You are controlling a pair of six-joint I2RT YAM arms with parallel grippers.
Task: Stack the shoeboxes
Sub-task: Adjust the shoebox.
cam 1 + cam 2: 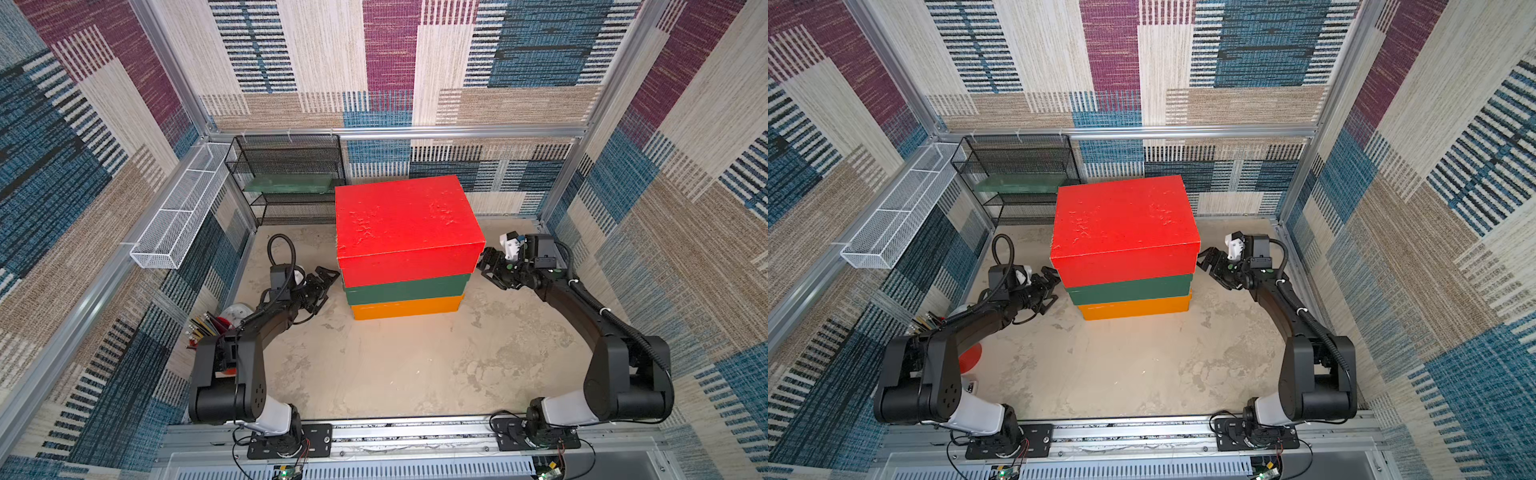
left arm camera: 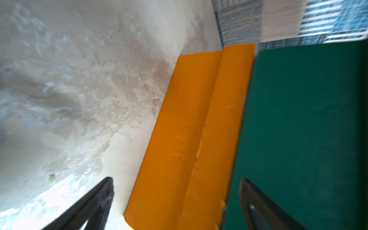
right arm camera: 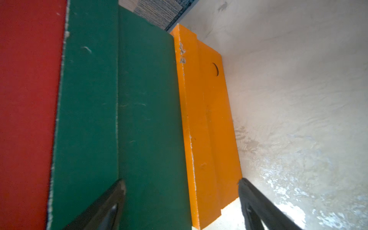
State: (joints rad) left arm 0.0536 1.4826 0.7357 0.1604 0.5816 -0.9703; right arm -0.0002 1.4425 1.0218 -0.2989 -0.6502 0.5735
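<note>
Noted left pincer (image 1: 323, 289) spread wide and empty, low beside the left end of the stack (image 1: 405, 266), about level with green box (image 1: 405, 289) and orange box (image 1: 405, 308); no contact made out. Confirmed in the left wrist view: both jaws apart, nothing between them, orange and green ends just ahead

Noted right pincer (image 1: 487, 268) likewise spread and empty, just beside the right end, near the seam of red box (image 1: 407, 220) and green box; touching or just clear, cannot tell. Confirmed in the right wrist view: jaws apart, box ends ahead, none gripped

Found all three boxes in one stack toward the back middle of the bench (image 1: 395, 374): orange at the bottom on the bench, green on it, red on top. Judged stacking done; left, at most, pulling both arms clear and perhaps squaring the stack. Edges near flush in both top views; small offsets not ruled out

Looks: lidded cardboard, rough matte paint. Red lid with raised flecks. Green lid rim chipped to white. Orange with a lid seam down the end, white chips near a corner, small crescent cut (image 3: 216, 69) in the end wall

Beyond: wire rack (image 1: 291, 178) at back left, near the stack's rear corner
</note>
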